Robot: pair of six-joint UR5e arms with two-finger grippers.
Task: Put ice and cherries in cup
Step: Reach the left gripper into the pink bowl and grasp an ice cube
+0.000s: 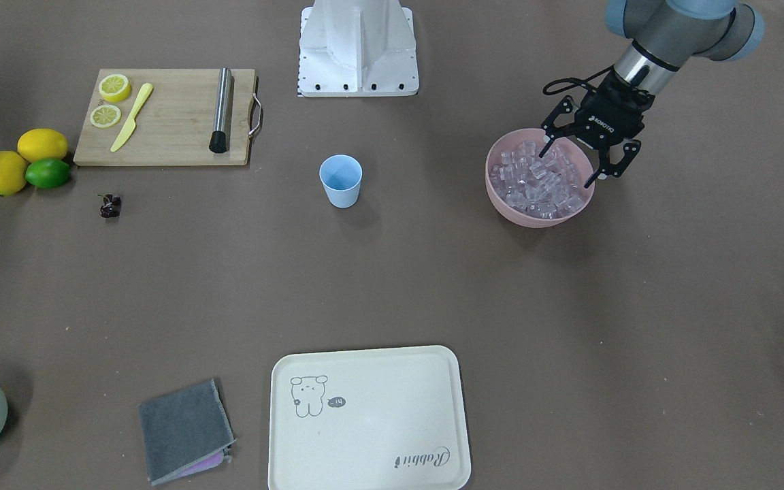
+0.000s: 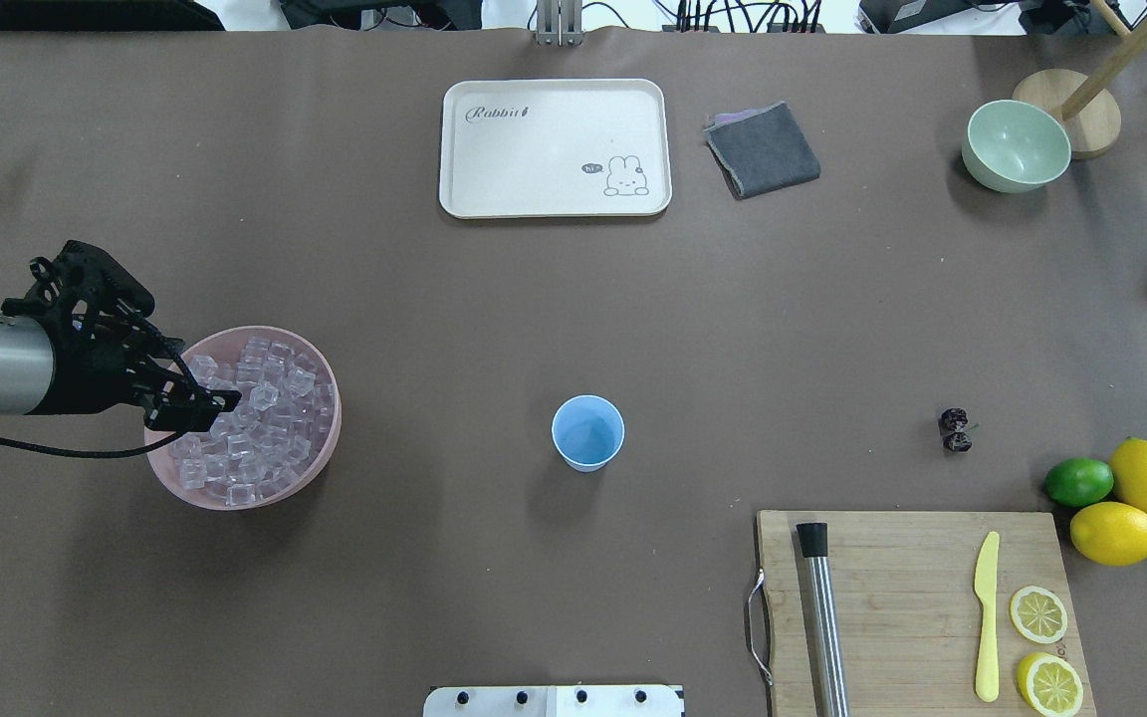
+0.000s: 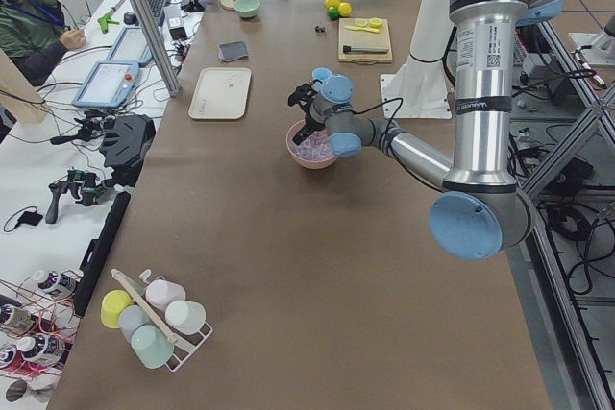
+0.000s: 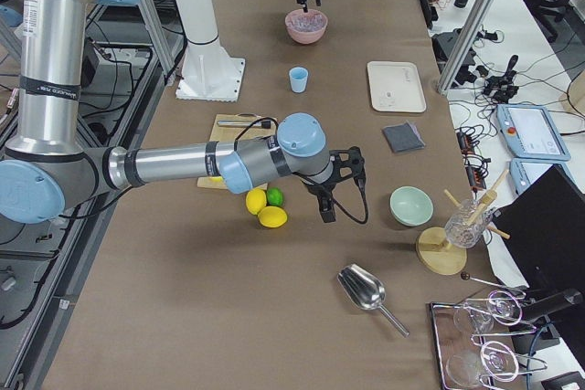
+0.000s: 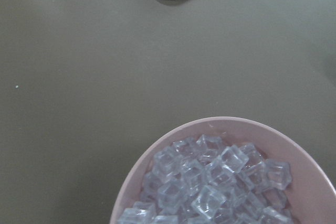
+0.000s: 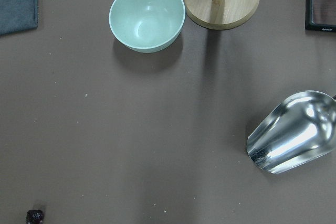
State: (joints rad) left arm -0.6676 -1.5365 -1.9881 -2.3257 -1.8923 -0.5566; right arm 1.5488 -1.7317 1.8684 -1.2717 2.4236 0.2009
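Hovering left tool [image 1: 570, 163], spread, over ice [image 1: 535, 182] heaped in bowl [image 1: 535, 219], well apart from cup [image 1: 341, 180] mid-tabletop [image 1: 433, 272]; pinch one cube across flat faces, likely hard, light, slippery; right tool [image 4: 327, 212] open above table.

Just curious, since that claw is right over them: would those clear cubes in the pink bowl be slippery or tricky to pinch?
Probably slippery: the ice looks glossy and smooth-faced. Likely stiff and light, being small, hard-looking cubes. Piled loosely in the pink bowl, neighbours would probably shift when the open left gripper pushes in.
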